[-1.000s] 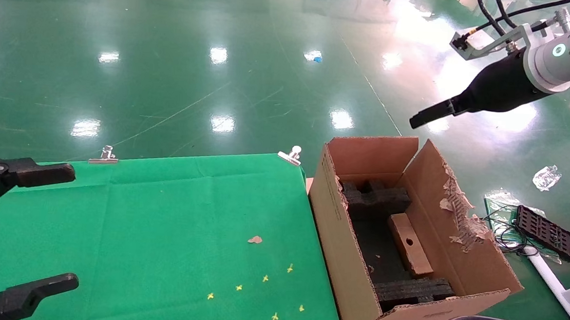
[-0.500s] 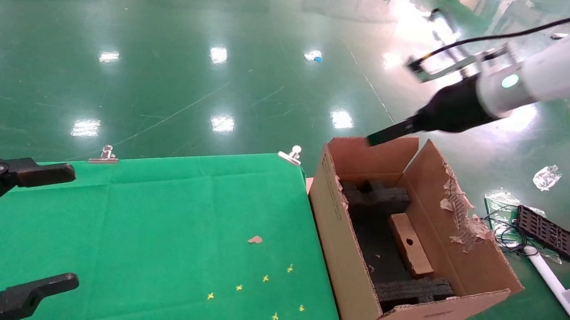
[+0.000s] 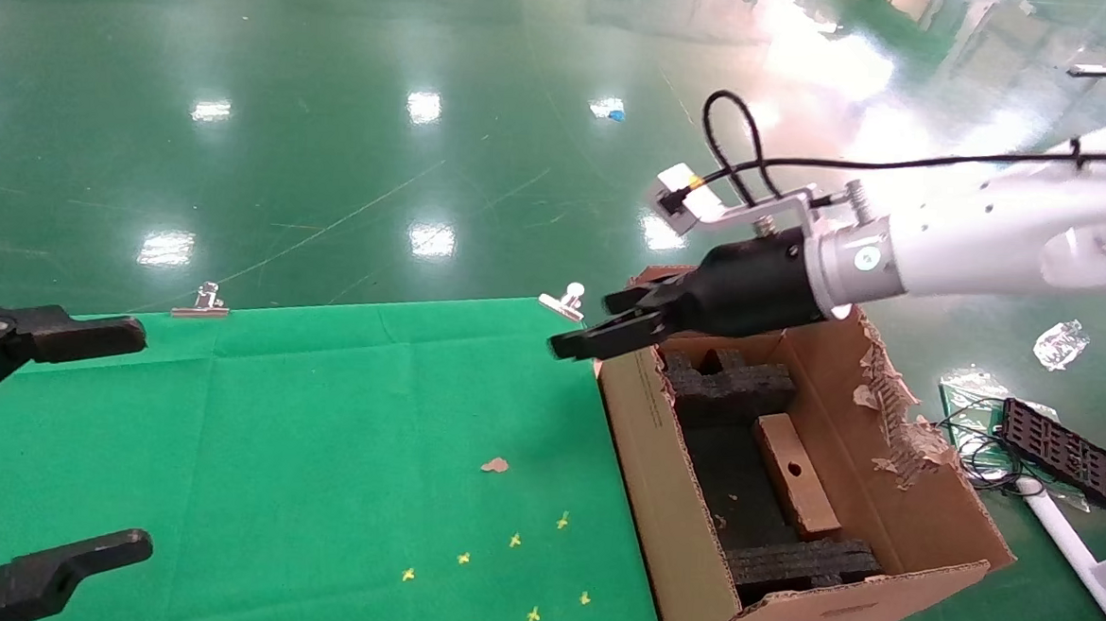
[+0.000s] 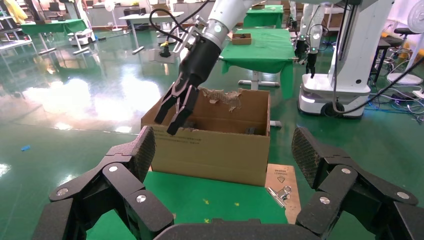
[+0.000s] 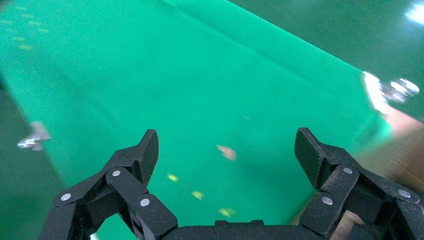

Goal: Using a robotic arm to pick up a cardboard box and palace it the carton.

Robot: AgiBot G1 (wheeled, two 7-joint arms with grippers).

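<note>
Cardboard box (image 3: 795,475) lies flat inside the carton (image 3: 656,505), on the dark floor between two black foam inserts (image 3: 729,386), nothing gripping it. Carton sits just off the right edge of the green cloth table (image 3: 318,450), flaps up; right-hand flap (image 3: 889,404) is torn and ragged.

Right gripper (image 3: 599,327) on the white robotic arm (image 3: 973,247) hangs over the carton's far-left corner, fingertips (image 3: 575,343) past the rim and above the table edge. Jaws spread, empty. Carton's left wall stands between it and the box.

Left gripper (image 4: 222,165) parked at the table's left edge, jaws wide apart, empty.

Around: two metal clips, one (image 3: 201,302) on the cloth's far edge and one (image 3: 565,302) at its far-right corner, small brown scrap (image 3: 495,465) and yellow cross marks (image 3: 513,540) on the cloth. On the floor right of the carton: black perforated tray (image 3: 1066,454), wire tangle (image 3: 985,456), crumpled plastic (image 3: 1061,343).
</note>
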